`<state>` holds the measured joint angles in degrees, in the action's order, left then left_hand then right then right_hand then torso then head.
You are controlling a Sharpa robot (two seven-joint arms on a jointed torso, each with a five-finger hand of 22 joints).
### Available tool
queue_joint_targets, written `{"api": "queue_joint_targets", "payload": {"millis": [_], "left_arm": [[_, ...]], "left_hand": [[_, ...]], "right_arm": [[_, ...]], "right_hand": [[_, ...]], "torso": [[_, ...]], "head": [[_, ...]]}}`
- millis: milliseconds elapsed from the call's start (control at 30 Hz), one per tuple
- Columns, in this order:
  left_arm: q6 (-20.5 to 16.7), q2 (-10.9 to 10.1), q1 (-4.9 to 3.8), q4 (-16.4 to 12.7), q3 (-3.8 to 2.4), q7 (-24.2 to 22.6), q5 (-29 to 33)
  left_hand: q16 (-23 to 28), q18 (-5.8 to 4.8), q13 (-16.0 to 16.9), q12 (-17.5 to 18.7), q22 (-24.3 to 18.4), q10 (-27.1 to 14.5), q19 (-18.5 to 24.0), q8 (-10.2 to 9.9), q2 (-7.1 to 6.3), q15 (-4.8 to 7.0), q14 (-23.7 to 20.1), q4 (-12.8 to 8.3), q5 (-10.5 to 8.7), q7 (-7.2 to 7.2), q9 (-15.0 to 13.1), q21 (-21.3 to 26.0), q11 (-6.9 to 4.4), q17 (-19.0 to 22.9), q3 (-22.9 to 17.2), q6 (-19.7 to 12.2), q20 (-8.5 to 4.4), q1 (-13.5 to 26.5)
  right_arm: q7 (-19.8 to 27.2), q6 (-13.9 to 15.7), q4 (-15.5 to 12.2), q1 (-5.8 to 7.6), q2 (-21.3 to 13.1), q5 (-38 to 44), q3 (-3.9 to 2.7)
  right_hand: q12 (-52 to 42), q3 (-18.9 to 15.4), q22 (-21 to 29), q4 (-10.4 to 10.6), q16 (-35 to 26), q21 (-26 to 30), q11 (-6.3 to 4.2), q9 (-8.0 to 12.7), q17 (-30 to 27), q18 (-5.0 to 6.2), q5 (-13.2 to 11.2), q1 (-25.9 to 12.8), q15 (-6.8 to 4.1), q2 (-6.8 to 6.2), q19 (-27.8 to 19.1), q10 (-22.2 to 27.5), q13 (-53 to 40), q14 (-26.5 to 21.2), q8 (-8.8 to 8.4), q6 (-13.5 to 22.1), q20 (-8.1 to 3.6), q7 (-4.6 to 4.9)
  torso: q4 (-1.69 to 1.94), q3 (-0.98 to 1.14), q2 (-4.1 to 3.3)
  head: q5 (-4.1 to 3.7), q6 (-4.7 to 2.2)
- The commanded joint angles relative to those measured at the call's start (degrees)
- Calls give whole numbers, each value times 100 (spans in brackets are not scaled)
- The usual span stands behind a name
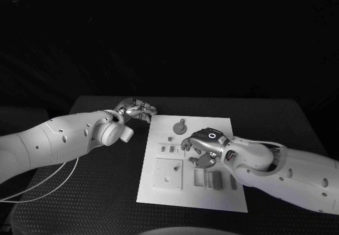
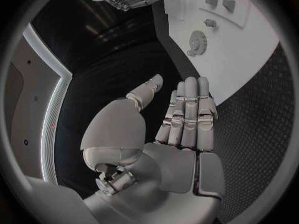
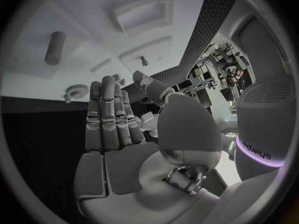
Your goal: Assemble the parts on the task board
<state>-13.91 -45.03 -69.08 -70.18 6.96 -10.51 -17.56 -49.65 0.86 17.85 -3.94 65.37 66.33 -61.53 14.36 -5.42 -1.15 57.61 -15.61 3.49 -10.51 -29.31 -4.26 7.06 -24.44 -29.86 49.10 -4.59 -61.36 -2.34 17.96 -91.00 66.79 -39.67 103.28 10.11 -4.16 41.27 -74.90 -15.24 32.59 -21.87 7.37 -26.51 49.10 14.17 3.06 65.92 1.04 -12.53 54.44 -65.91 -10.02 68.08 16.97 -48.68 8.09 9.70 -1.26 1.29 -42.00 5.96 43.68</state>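
White and flat, the task board (image 1: 194, 164) lies at the middle of the black table (image 1: 282, 117), with small grey parts on it. A round gear-like part (image 1: 180, 128) sits toward the board's twelve o'clock edge, a square plate with a peg (image 1: 169, 174) lies near its seven o'clock corner, and several rectangular blocks (image 1: 214, 180) lie toward five o'clock. In the left wrist view the same toothed disc (image 2: 197, 42) lies flat on the white plate.

The right hand (image 1: 200, 143) hovers over the board's centre, just at four o'clock of the gear-like part. Its wrist view shows the fingers (image 3: 104, 115) straight and side by side, thumb apart, with nothing between them. The left hand (image 1: 137, 110) hangs above the table just off the board's eleven o'clock corner; its fingers (image 2: 190, 112) are likewise extended and hold nothing.

Judging from this, assembly has barely begun: no part is gripped, and the step in hand looks like the right hand's approach to a first part. The next move likely calls for lowering that hand and closing thumb against a finger on one small piece, a fine pinch since the parts lie flat and close together.

Faint lettering on the right arm's casing (image 3: 254, 147) seems to read "sharpa", though it is too small to be sure.
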Motion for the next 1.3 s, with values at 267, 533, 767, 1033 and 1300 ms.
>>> {"api": "queue_joint_targets", "payload": {"millis": [267,533,767,1033,1300], "left_arm": [[-4,8,-6,-5,-5,-144,57],[5,11,-5,5,-4,-147,59],[6,10,-5,7,-4,-137,92],[11,10,-5,14,-4,-134,93],[18,11,-5,19,-4,-130,93]], "left_hand": [[38,20,10,0,-7,-28,-51,28,-42,5,41,21,14,-17,8,22,-10,-12,25,-3,2,32],[41,20,12,-3,-8,-25,-50,32,-41,5,41,22,15,-16,8,23,-11,-15,26,-1,2,34],[42,20,13,-3,-8,-25,-51,34,-39,5,41,23,15,-15,9,23,-11,-17,26,0,2,35],[43,21,14,-3,-8,-26,-51,35,-36,6,41,24,15,-15,9,22,-11,-20,26,0,2,35],[44,21,15,-3,-8,-27,-52,37,-33,6,42,25,15,-15,10,22,-10,-22,26,1,2,36]], "right_arm": [[-54,-486,72,202,-551,-146,-182],[-122,-854,196,201,-616,-4,-179],[-118,-1005,402,182,-543,39,-153],[-39,-1040,494,63,-451,36,-138],[10,-985,503,28,-422,34,-135]], "right_hand": [[-21,-74,-143,201,65,-102,-21,16,16,72,-21,-157,-19,-240,-15,-34,-32,5,4,86,14,-116],[48,-154,-153,280,-40,-49,128,53,-18,-3,-19,-293,133,-429,-372,419,47,-364,-55,284,65,-297],[9,-161,-159,346,139,-179,145,43,53,-23,-21,-275,150,-413,-499,525,37,-502,-1,270,68,-292],[-149,-90,-156,366,357,-393,51,15,80,21,-21,-125,61,-285,-407,244,-70,-407,94,170,43,-258],[-341,-77,-147,298,538,-614,-118,-43,53,83,-20,-47,-97,-2,-224,-194,-203,-179,278,-165,13,-147]], "torso": [[4,-5,-2],[8,-1,-9],[13,-7,-9],[21,-8,-12],[12,-11,-8]], "head": [[-90,-112],[-91,-125],[-117,-115],[-110,-90],[-102,-79]]}}
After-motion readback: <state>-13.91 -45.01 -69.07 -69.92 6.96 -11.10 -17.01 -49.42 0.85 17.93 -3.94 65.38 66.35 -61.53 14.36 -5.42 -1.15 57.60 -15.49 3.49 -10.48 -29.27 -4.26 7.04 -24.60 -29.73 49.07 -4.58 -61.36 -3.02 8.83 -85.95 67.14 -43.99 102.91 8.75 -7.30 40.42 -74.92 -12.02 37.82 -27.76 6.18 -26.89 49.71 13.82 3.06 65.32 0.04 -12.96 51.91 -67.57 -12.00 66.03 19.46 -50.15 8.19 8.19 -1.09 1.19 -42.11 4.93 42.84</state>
